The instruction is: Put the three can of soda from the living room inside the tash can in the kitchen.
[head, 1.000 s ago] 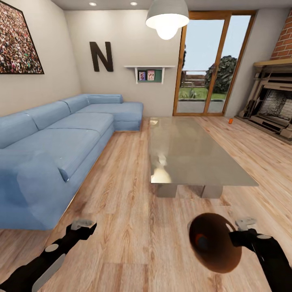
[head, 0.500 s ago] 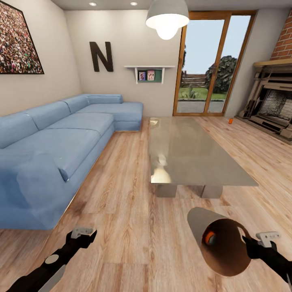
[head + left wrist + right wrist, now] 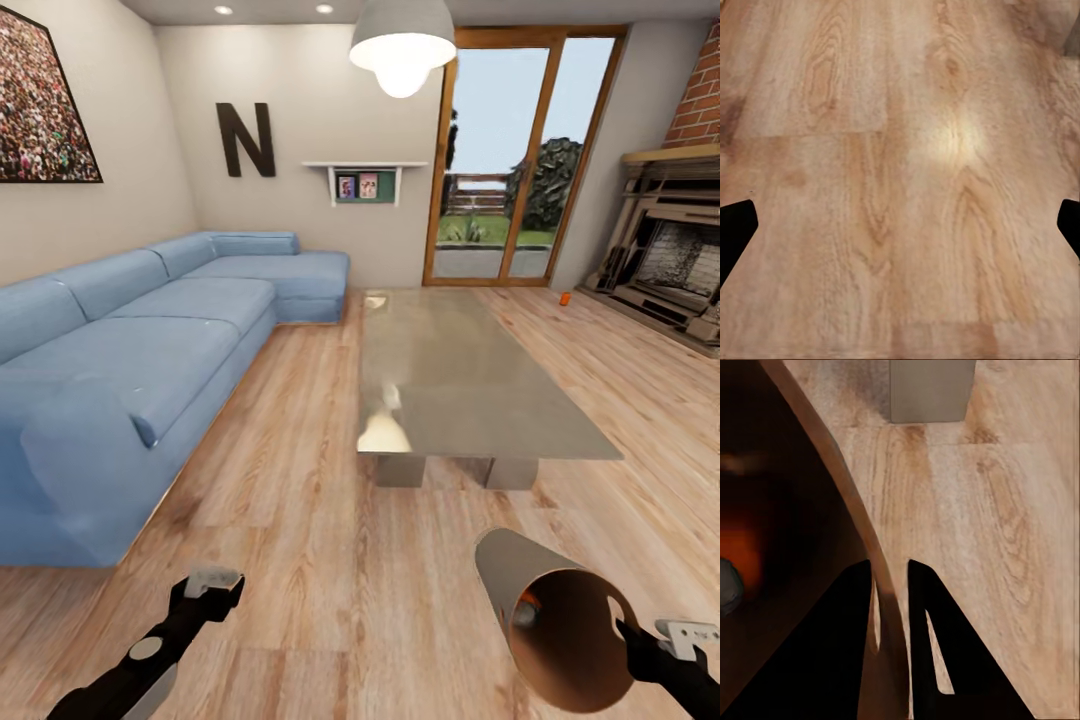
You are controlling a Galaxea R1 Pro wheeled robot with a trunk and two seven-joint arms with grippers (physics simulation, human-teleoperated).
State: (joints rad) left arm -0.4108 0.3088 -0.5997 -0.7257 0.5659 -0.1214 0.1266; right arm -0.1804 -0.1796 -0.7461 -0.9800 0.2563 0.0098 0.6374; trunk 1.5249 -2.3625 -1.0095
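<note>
Living room; coffee table (image 3: 470, 375) taken as landmark. The task looks partway through — the trash can (image 3: 555, 620) is being carried on the near side of the table, held tilted with its mouth toward the camera. The right gripper (image 3: 891, 607) is clamped on its rim, one finger inside the wall and one outside. Inside the bin an orange can (image 3: 527, 603) lies against the brown wall; the right wrist view shows an orange glow deep in the bin, and whether more cans lie there cannot be told. A second orange can (image 3: 565, 297) stands on the floor beyond the table's far right corner, near the fireplace (image 3: 675, 255) — not yet collected. The left gripper (image 3: 214, 583) hangs over bare floor (image 3: 900, 180) on the near-left side of the table, fingers apart, holding nothing.
</note>
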